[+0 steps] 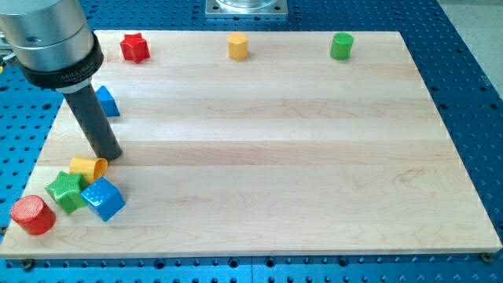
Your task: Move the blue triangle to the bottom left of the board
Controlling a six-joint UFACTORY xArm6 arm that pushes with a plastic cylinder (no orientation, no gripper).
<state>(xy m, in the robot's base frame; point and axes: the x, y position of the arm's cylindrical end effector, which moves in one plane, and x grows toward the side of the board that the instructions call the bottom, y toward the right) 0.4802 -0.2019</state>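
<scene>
Arm enters from the view's top left corner.
A silver cylindrical housing with a black collar carries the straight dark rod, which slants down toward the view's right; my tip (pixel 111 154) rests at the tabletop, on the view's left side.

Red star (pixel 134 48), yellow hexagon (pixel 237 45), green cylinder (pixel 342 45), blue triangle (pixel 107 101), yellow block (pixel 88 167), green star (pixel 65 191), blue cube (pixel 103 199), red cylinder (pixel 32 215); pale wood tabletop (pixel 275 141).

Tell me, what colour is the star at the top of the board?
Red. The red star sits near the top left corner of the board in the camera view.
</scene>
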